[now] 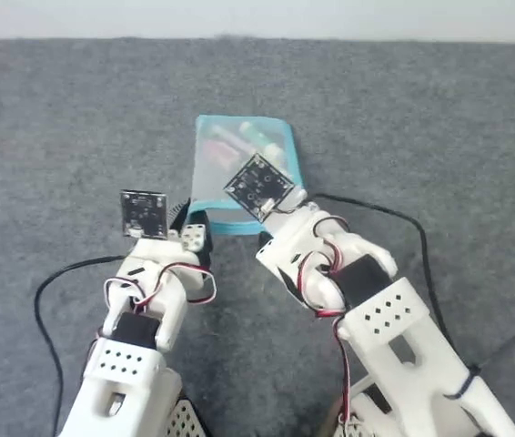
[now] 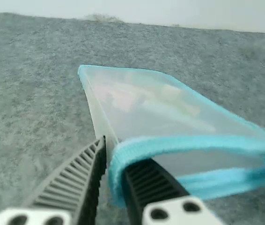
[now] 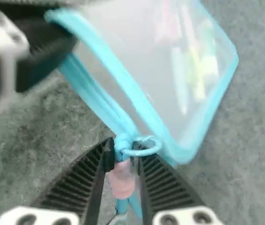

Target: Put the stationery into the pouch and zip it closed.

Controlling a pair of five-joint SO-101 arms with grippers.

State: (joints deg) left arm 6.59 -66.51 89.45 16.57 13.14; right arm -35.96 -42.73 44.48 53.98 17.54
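Note:
A translucent pouch (image 1: 239,168) with light blue edging lies on the grey mat, with coloured stationery (image 1: 239,137) showing through it. In the left wrist view, my left gripper (image 2: 116,157) is shut on the near corner of the pouch's (image 2: 160,112) blue zipper edge. In the right wrist view, my right gripper (image 3: 123,152) is shut on the zipper pull (image 3: 122,180), a pink tab on a blue cord, at the other end of that edge. Pens and markers (image 3: 193,70) lie inside the pouch (image 3: 137,51). The left gripper (image 3: 25,51) shows farther off, holding the far corner.
Grey felt mat (image 1: 75,118) covers the table, with a pale wall strip along the far edge. Black cables (image 1: 376,209) trail from both arms on the near side. Both arms (image 1: 330,264) crowd the pouch's near edge.

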